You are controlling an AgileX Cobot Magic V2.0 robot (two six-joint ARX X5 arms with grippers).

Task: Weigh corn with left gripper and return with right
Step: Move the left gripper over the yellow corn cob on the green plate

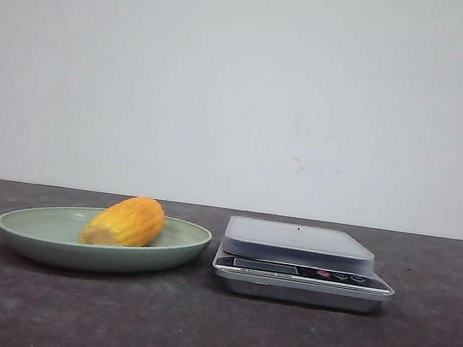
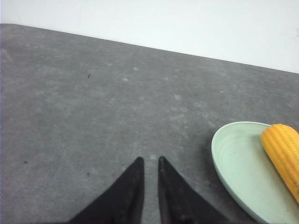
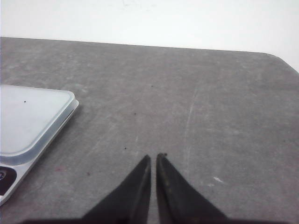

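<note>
Both claws hang over bare table with their fingers drawn nearly together, holding nothing: the left gripper (image 2: 150, 161) near the plate (image 2: 233, 168), the right gripper (image 3: 153, 157) near the scale (image 3: 32, 116). In the front view the corn (image 1: 126, 221) lies on the green plate (image 1: 34, 228), at nine o'clock from the scale (image 1: 301, 261).

1. The scale (image 1: 305, 266) display is too small to read in the front view.
2. The right wrist view cuts off most of the scale.
3. The left wrist view crops the plate (image 2: 233, 163) and the corn (image 2: 282, 151).
4. Neither arm shows in the front view.
</note>
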